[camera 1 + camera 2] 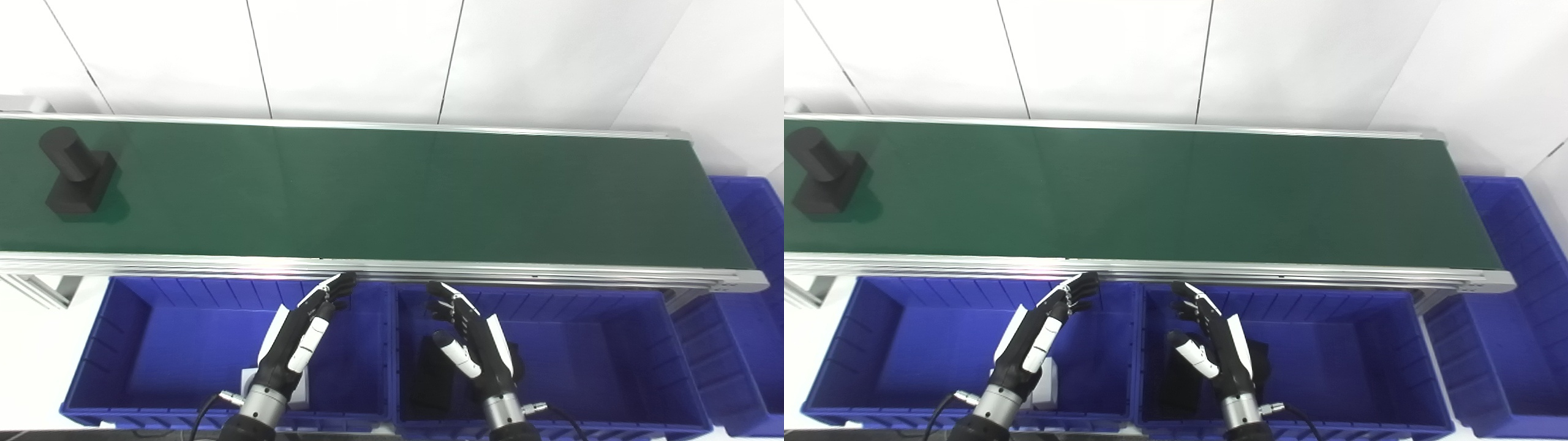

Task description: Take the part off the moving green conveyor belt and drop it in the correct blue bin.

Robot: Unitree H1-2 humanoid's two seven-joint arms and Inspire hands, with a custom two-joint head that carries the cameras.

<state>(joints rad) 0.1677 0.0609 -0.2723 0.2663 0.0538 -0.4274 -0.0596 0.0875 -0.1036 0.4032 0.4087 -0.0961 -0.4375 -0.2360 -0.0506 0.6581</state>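
Waiting with my left hand (304,334) and right hand (468,343) empty, fingers apart, over the blue bins (153,343) just short of the belt (392,196) — the black part (76,174) sits far off to my left — something dark, perhaps a sorted part, lies beneath my right.

White panelled wall (355,55) with dark vertical seams behind the line; white floor (30,355) at the lower left.
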